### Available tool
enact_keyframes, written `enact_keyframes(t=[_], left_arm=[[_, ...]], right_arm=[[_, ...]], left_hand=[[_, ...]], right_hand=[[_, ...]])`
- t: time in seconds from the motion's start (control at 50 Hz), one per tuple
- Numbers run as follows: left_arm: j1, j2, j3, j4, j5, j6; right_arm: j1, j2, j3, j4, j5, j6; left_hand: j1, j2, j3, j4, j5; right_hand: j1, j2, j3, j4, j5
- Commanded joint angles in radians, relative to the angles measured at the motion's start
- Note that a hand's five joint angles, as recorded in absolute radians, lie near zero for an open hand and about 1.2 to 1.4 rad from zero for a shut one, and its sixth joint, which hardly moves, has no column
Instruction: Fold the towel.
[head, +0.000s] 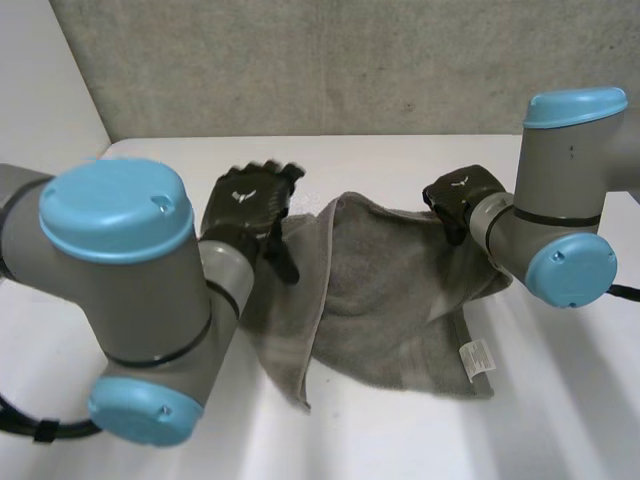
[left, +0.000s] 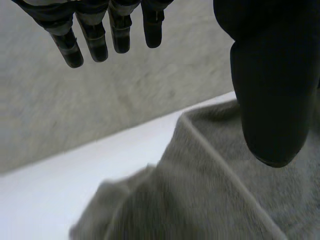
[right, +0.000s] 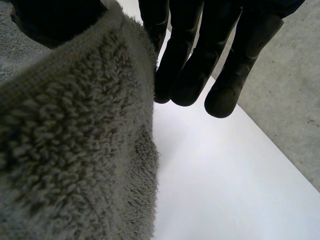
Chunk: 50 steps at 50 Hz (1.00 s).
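Now the towel: The grey towel (head: 390, 290) lies in the middle of the white counter (head: 560, 420). It is bunched up, not flat. Its side at about 8 o'clock is flipped over, so a long edge runs down it.
Tag: A small white tag (head: 477, 358) sits by the towel's corner at 5 o'clock. That corner lies flat on the counter.
Left robot hand: The left robot hand (head: 250, 205) hangs over the towel's corner at 10 o'clock. Its fingers (left: 95, 40) are straight and spread away from the thumb (left: 270, 100). It holds nothing. I think it is wide open so it can come down and take that corner.
Right robot hand: The right robot hand (head: 458, 195) is at the towel's edge at 2 o'clock. The fluffy edge runs up between its thumb and its straight fingers (right: 185, 65), so it looks like it pinches the towel there. The cloth rises a little toward this hand, likely because the hand lifts it.
Why two hands: A towel is soft and floppy. With a hand on each far corner, the far edge can be held straight and brought toward 6 o'clock.
How far along: The fold is not neat yet. I think the towel needs to be pulled smooth first.
Watch out: If just one hand pulls, the towel may twist or bunch up more.
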Motion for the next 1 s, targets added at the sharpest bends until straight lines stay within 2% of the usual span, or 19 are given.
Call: enact_keyframes(t=[0.02,0.14,0.22,0.52,0.7,0.84,1.0], left_arm=[[-0.022,-0.054,-0.043,-0.082,-0.128,-0.246],[-0.039,-0.095,-0.048,-0.132,-0.132,-0.378],[-0.053,-0.105,-0.056,-0.141,-0.140,-0.401],[-0.151,-0.146,-0.080,-0.136,-0.149,-0.433],[-0.164,-0.198,-0.059,-0.133,-0.180,-0.429],[-0.164,-0.243,-0.024,-0.118,-0.249,-0.418],[-0.164,-0.259,-0.010,-0.106,-0.261,-0.415]], right_arm=[[-0.001,-0.011,0.051,-0.026,0.000,0.000],[-0.001,-0.024,0.080,-0.038,0.000,-0.001],[-0.002,-0.031,0.100,-0.050,-0.001,-0.001],[-0.002,-0.045,0.132,-0.070,-0.001,-0.003],[-0.002,-0.047,0.143,-0.073,-0.003,-0.003],[-0.002,-0.050,0.157,-0.081,-0.015,-0.004],[-0.002,-0.050,0.157,-0.083,-0.017,-0.006]], left_hand=[[0.015,0.020,0.019,0.020,-0.018],[0.030,0.035,0.033,0.034,-0.003],[0.030,0.035,0.033,0.034,-0.003],[0.045,0.049,0.048,0.049,0.011],[0.077,0.082,0.080,0.081,0.044],[0.177,0.181,0.180,0.181,0.143],[0.358,0.363,0.361,0.363,0.325]], right_hand=[[0.076,0.073,0.063,0.059,0.036],[0.076,0.073,0.063,0.059,0.036],[0.076,0.073,0.063,0.059,0.036],[0.076,0.073,0.063,0.059,0.036],[0.076,0.073,0.063,0.059,0.036],[0.076,0.073,0.063,0.059,0.036],[0.076,0.073,0.063,0.059,0.036]])
